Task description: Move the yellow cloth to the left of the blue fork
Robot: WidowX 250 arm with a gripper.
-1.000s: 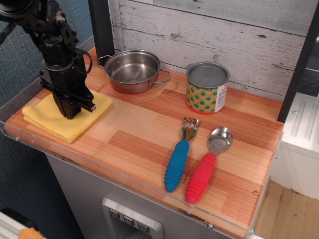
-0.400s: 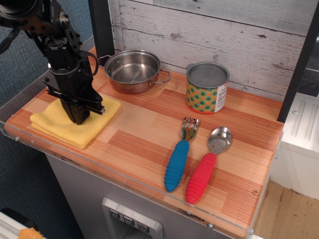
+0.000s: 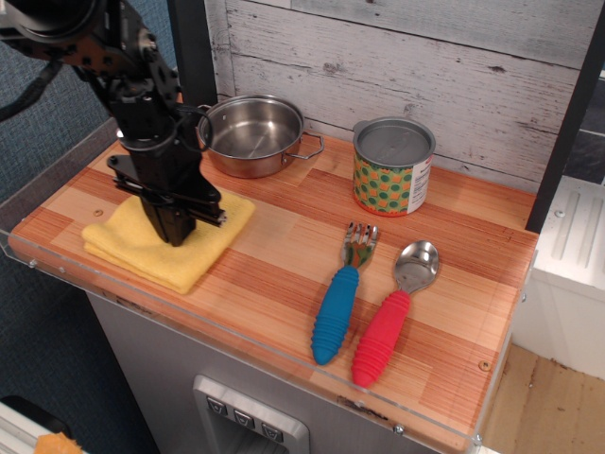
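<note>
Yellow cloth [image 3: 170, 248] under black pincer [image 3: 178, 233]; tips pressed into fabric, clamped on it, left of blue fork [image 3: 341, 294].

A wood-grain laminate counter [image 3: 274, 274] with a clear plastic edge carries 5 things: a folded yellow cloth [image 3: 142, 248] at left, a steel 2-handled pot [image 3: 250, 134], a dotted tin can [image 3: 391, 166], a blue-handled fork [image 3: 339, 298] and, just beside it, a red-handled spoon [image 3: 389, 320].

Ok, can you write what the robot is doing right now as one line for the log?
step: dragging cloth right | gripper: pressed onto yellow cloth, jaws hidden | blue fork: untouched, right of cloth | status: in progress
</note>
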